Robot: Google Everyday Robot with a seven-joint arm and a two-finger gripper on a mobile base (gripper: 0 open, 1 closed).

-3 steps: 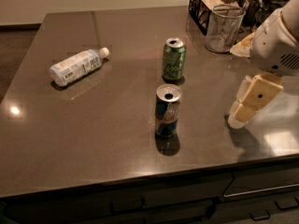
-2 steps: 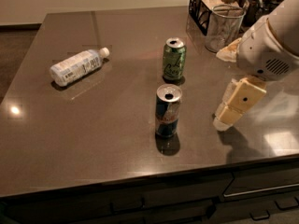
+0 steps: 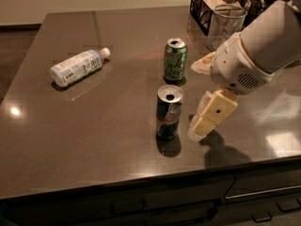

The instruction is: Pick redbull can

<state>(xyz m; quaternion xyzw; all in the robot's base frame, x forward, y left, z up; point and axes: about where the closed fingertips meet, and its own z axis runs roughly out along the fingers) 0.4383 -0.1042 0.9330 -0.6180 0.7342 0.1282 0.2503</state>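
Note:
The redbull can (image 3: 169, 112), slim, dark blue and silver with an open silver top, stands upright near the middle of the dark table. My gripper (image 3: 195, 100) is just to the right of it, low over the table. It is open and holds nothing. One cream finger (image 3: 214, 114) points down-left toward the can's base, and the other finger (image 3: 203, 63) is farther back. A small gap separates the near finger from the can. The white arm (image 3: 263, 46) reaches in from the right.
A green can (image 3: 175, 60) stands upright just behind the redbull can. A plastic water bottle (image 3: 77, 67) lies on its side at the left. A silver wire-mesh cup (image 3: 225, 26) and a black wire basket (image 3: 207, 6) stand at the back right. The table's front edge (image 3: 141, 180) is close.
The arm and gripper have moved left and down toward the redbull can, from the table's right side to right beside it. The cans and the bottle have not moved.

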